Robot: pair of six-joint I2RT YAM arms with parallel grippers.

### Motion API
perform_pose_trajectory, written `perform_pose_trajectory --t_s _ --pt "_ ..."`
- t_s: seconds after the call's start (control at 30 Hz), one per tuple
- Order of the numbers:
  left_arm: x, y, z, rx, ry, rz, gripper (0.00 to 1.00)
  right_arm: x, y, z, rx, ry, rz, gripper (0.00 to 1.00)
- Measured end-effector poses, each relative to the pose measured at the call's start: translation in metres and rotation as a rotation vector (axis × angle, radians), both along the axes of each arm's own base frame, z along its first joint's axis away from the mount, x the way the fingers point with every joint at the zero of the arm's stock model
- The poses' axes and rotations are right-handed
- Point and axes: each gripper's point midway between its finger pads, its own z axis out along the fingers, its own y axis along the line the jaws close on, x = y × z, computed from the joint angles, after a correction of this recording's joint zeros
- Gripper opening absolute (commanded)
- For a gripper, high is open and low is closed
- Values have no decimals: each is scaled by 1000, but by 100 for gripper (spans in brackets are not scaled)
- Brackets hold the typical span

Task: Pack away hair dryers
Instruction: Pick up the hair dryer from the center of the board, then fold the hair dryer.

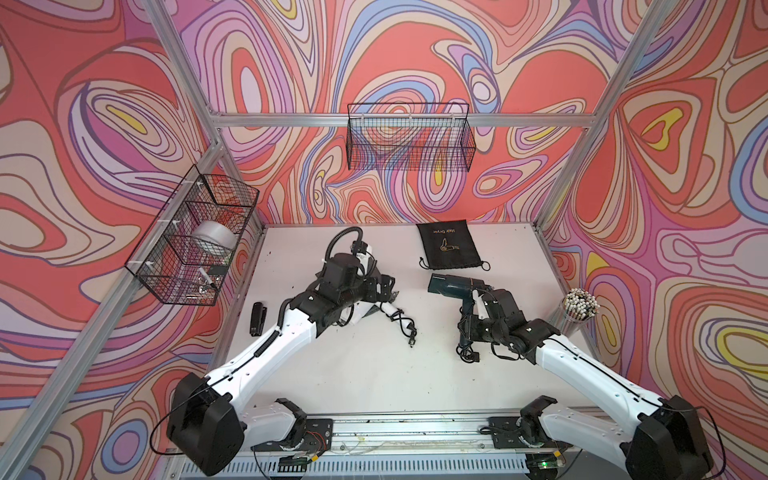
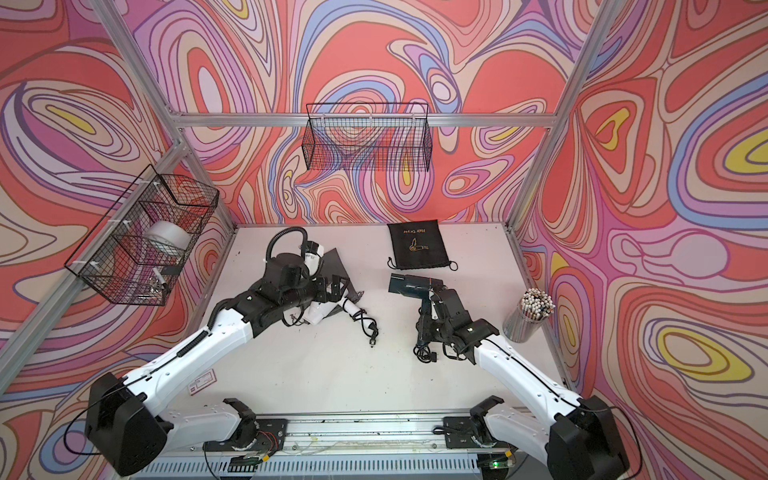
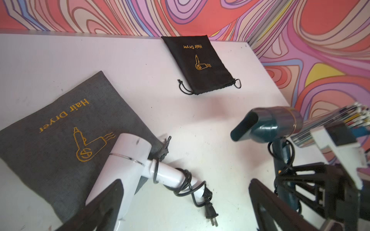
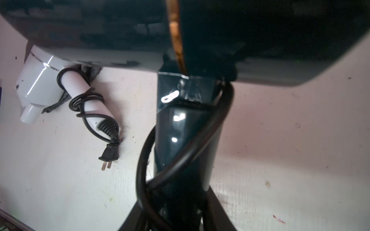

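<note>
- Teal-black dryer: barrel raised, handle down, near black bag on the robot's side of it. Handle is clamped by R gripper, fingers closed on it w/ cord loops caught alongside.
- White dryer: laid across mouth edge of grey bag, handle and plug on bare table. L gripper is held over it, fingers spread wide, nothing gripped.
- Risk 1: glossy handle + cord inside the grip; slip or twist is judged likely if swung fast.
- Risk 2: black bag is laid flat, mouth not opened; it would prob. be pushed away, not filled.
- Risk 3: loose plugs could be snagged on drawstrings at either bag mouth.
</note>
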Motion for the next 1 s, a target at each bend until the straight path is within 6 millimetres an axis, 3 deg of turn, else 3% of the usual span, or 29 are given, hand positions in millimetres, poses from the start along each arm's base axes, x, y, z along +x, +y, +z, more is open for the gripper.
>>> perform_pose_trajectory --t_s 0.1,0.27,0.47,0.63,1.0 --pt "16 -8 11 -45 15 -62 100 -2 12 10 -26 -35 88 10" --pt "21 -50 25 -121 70 -265 96 -5 41 29 -65 -110 242 9" --pt "15 -70 4 -131 173 -400 96 -14 77 33 -114 -149 407 9" --pt "-2 -73 -3 -122 213 -485 95 -16 81 28 -145 -155 444 9" --pt "-28 -83 -5 -163 248 -648 92 -14 91 39 -145 -211 483 9"
